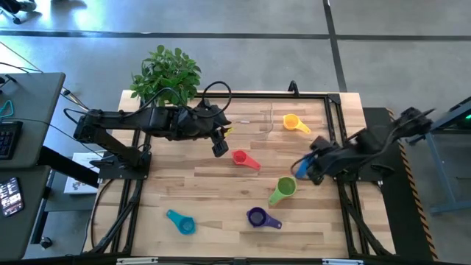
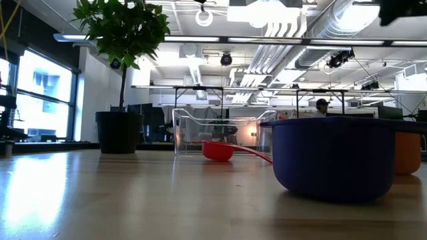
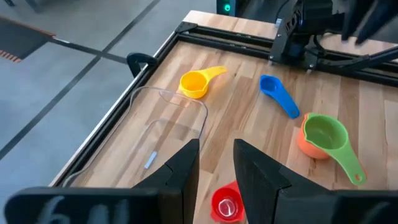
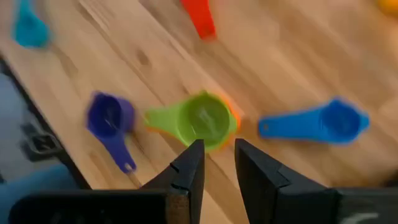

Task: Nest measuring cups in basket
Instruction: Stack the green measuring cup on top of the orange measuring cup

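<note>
- The clear basket stands empty near the far edge of the bench, just right of the middle; in the low view its see-through walls rise behind the red cup.
- The yellow measuring cup lies just beside the basket, toward the far right corner; the left wrist view shows it close to the basket's rim, not inside.
- The red measuring cup sits near the bench's middle, in front of the basket, with its handle pointing toward the right edge.
- The green measuring cup rests nested in an orange measuring cup, toward the right edge; only an orange sliver shows beneath the green bowl.
- The blue measuring cup lies close to the right edge, beside the green one and under the right arm; its handle points toward the green cup.
- The purple measuring cup lies near the front edge, right of the middle, and fills the foreground of the low view.
- The teal measuring cup lies near the front edge, toward the left corner.
- The left gripper hangs above the bench between the basket and the red cup, its fingers a narrow gap apart and holding nothing.
- The right gripper hovers by the right edge over the blue and green cups, its fingers also narrowly parted and empty.
- A potted plant stands at the far left corner.
</note>
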